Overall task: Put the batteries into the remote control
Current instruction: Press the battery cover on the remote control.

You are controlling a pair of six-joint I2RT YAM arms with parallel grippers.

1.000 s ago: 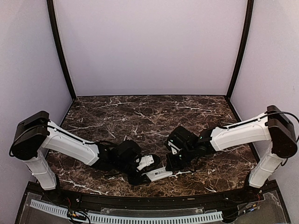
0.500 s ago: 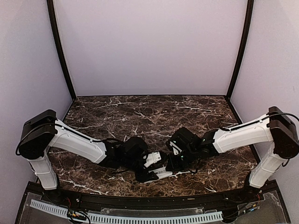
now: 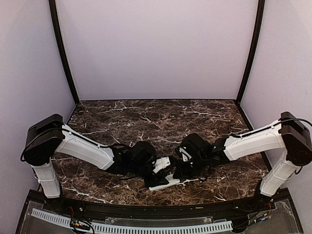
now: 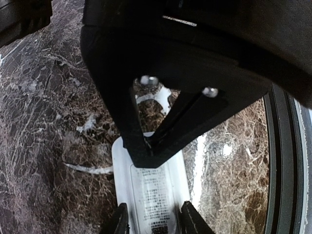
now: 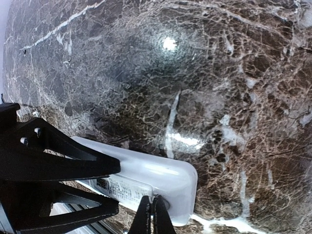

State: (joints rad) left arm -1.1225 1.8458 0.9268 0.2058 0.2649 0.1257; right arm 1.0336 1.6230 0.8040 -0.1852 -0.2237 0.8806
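Left wrist view shows the left gripper (image 4: 156, 220) straddling the remote (image 4: 151, 190), lying at the table's (image 4: 48, 122) near middle, grip uncertain, while the closed right gripper (image 5: 152, 214) sits at its end: best clamp both long sides squarely so it cannot slide; batteries unseen.

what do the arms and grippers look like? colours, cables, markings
Left arm and right arm: white link shells, bulky black joint housings. A thin black cable loops at each shoulder. Left gripper and right gripper: black, two slim tapered fingers, silver screws. No markings visible.
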